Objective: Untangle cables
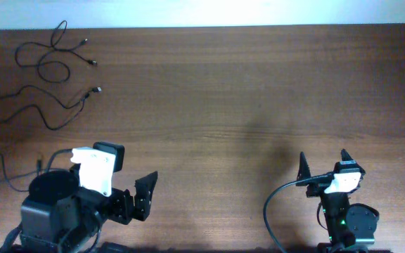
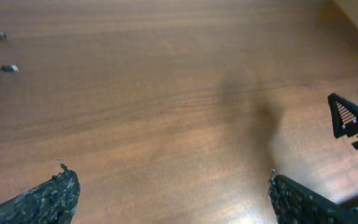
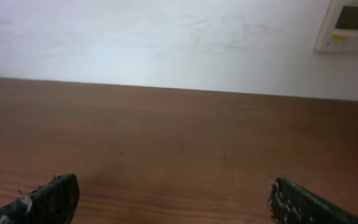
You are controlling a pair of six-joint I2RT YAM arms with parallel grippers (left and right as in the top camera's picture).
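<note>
Left pincer (image 1: 145, 191) at 7 o'clock, fingers apart, holding nothing. Right pincer (image 1: 323, 163) at 5 o'clock, likewise apart and empty; right parked at the near edge, probably a rest pose, left still moving. Cables (image 1: 44, 74) lie at 10 o'clock on the tabletop (image 1: 245, 91), well apart from both: three loose strands, apparently already separated.

Items I see apart from the work: wooden table (image 1: 259, 91), brown, grain running crosswise, filling the overhead view. White wall (image 3: 166, 37) behind its far edge. Wall panel (image 3: 351, 23), white with dark screen, at 1 o'clock in right wrist view.
</note>
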